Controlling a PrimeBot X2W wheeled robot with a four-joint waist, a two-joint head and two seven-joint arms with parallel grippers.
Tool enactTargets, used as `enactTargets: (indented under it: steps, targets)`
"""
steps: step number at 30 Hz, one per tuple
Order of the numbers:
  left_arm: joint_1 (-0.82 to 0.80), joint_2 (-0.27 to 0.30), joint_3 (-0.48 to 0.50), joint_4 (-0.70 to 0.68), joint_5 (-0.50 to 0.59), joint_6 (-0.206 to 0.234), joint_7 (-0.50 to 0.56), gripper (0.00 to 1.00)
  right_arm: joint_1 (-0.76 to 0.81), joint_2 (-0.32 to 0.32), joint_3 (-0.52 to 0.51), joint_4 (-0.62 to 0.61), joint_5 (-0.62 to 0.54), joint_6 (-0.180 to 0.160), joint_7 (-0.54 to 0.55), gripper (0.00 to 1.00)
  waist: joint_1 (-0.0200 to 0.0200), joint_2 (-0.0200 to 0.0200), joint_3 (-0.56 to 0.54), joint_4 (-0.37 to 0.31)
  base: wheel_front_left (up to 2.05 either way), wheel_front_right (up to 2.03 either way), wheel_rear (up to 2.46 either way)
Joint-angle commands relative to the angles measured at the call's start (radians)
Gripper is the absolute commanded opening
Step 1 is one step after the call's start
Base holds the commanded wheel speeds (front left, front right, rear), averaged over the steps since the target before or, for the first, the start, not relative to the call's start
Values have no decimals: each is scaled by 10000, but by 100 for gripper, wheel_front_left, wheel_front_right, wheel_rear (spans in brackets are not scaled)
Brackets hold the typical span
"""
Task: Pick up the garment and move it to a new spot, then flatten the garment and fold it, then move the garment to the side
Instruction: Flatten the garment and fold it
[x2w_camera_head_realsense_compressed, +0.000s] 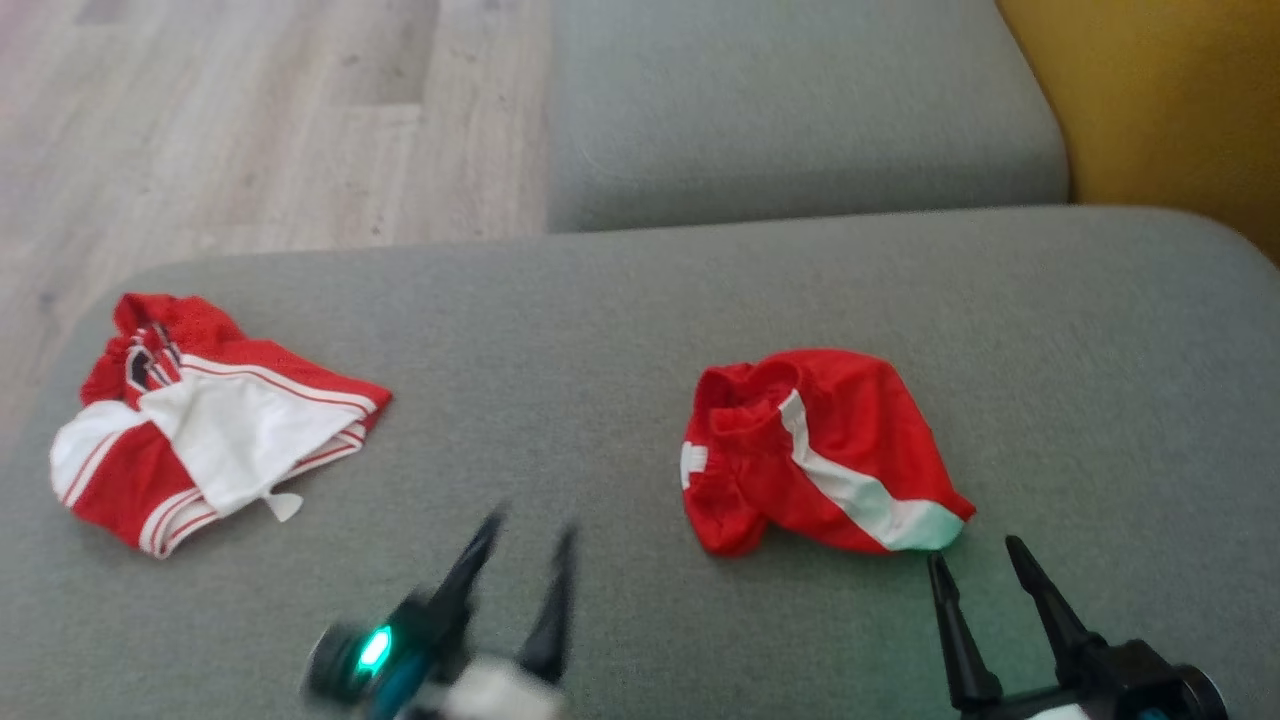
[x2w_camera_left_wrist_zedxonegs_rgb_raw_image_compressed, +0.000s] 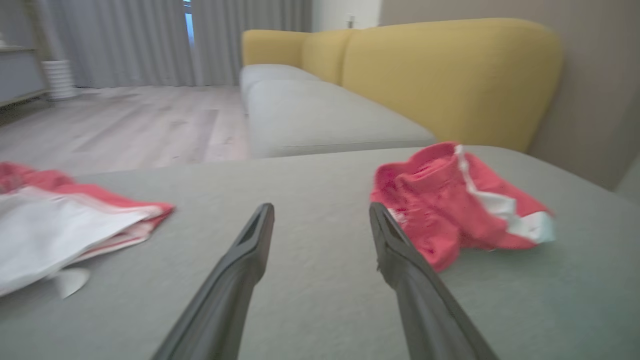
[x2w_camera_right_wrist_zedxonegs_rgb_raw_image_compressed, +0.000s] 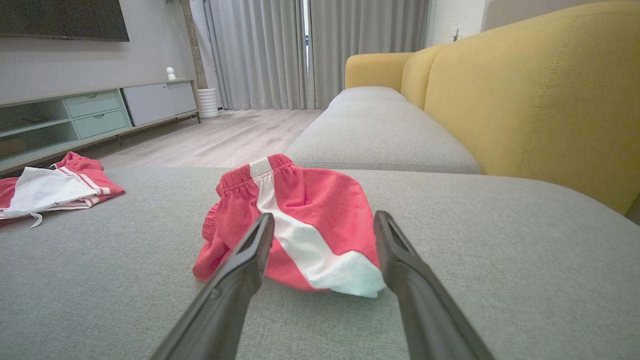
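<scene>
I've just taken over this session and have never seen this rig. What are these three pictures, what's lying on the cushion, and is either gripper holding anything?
This is a wheeled robot with two arms. One picture looks down from its head. The other two look along each wrist's pair of dark fingers. On the grey sofa cushion lie crumpled red shorts with a white stripe. Off to the robot's left lies a second red-and-white garment. The left gripper and right gripper are both open and empty. The right one points at the shorts' hem, close but not gripping it.
</scene>
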Motion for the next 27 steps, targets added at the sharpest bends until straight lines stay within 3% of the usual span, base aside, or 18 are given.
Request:
enactTargets:
  steps: [1,9,19,27]
  targets:
    - [-726,-167,173,-437,-32,-38,77,100,-563,-60,254,-377,34,-7,-95,100,-1,0,189,-153,0,0,0]
    - [-3494,-324,-1598,-193,-134,-699,2317,100,-1009,-60,663,-587,77,-7,-95,100,-1,0,1262,-817,0,0,0]
    - [-6140,-338,-3079,1271,-1389,-101,3324,100,-1666,-60,1097,-475,27,-7,-95,100,-1,0,2128,-1837,0,0,0]
    - [-7027,-339,-3637,2592,-1588,389,3289,100,-1747,-60,1153,-455,34,-7,-95,100,-1,0,2225,-2412,0,0,0]
